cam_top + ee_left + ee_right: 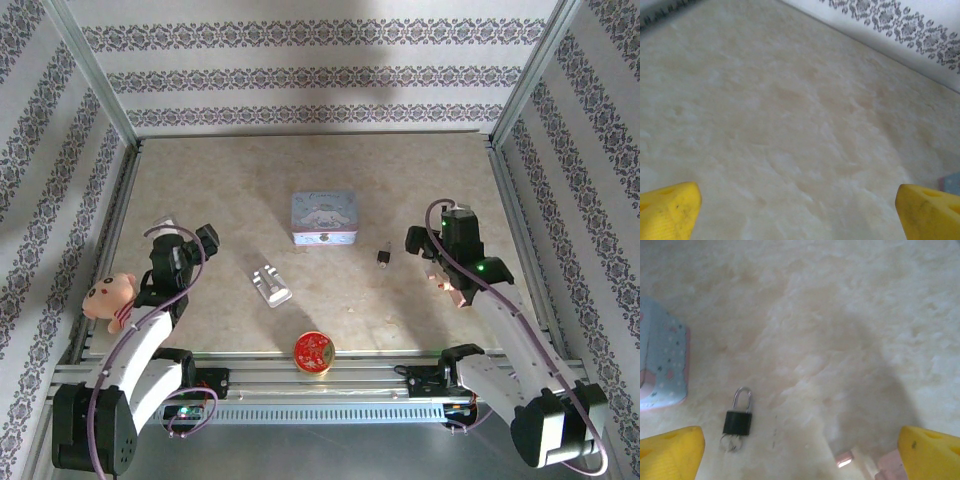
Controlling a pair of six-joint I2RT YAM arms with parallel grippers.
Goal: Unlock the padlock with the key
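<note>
The tiny black padlock with a silver shackle (737,421) lies flat on the beige, marbled tabletop (330,170), and nothing is touching it. From above it sits to the right of the pastel blue-and-pink cartoon-print tin box (323,218), between that box and the right arm. It is near the box but apart from it. A small silvery bit of metal (730,442) rests against the lock's lower end; whether that is the key I cannot tell. The shackle looks pushed home, though it is too small to be sure.

The right gripper (801,456) hangs over the table close to the padlock. Its yellow fingertips (672,452) are spread wide at the two edges of its wrist view, grasping nothing. The lock lies ahead of it, toward the finger at the left of that view.

The left gripper (797,212) is spread just as wide and holds nothing, well apart from the lock on the left side of the table.

A shiny silver rectangular block (271,285) lies in front of the tin box. A round red-and-gold tin (313,353) sits at the near edge, and a pink plush toy (108,297) sits beside the left arm.
</note>
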